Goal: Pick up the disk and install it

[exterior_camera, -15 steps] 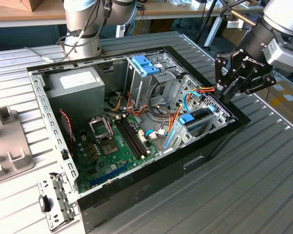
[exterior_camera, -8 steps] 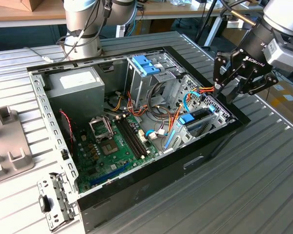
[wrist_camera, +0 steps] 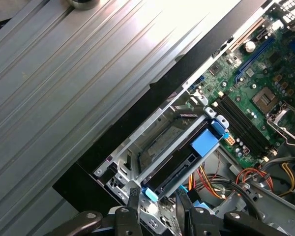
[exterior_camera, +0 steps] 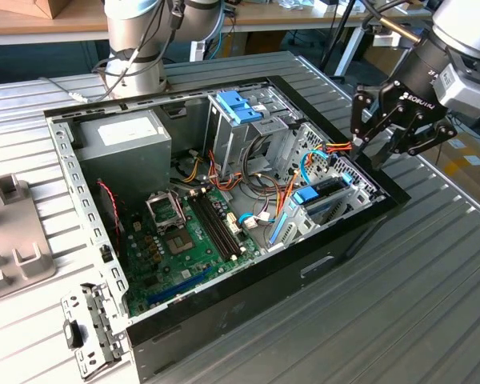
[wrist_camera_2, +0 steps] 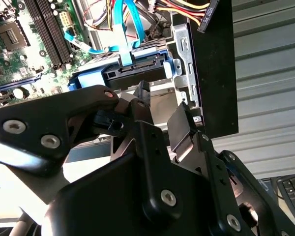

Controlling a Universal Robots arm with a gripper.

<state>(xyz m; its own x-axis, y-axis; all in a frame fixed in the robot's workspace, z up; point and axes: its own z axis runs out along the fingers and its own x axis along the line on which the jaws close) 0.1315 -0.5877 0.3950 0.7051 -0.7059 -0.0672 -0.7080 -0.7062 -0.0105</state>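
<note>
open computer case (exterior_camera: pixel 248 276) on ribbed table (exterior_camera: pixel 432 304); green motherboard (exterior_camera: pixel 188 232), grey power-supply box (exterior_camera: pixel 124 144).

Exterior view high and oblique over open computer case (exterior_camera: pixel 224 200), both wrist views close above its drive bay (wrist_camera: pixel 172 147)

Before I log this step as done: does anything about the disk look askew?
No. The disk sits straight in its bay, in line with the cage. The gripper hovers open above it.

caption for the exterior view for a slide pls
Gripper open and empty above the corner of the open computer case, where the disk in its blue carrier sits in the drive cage.
</note>
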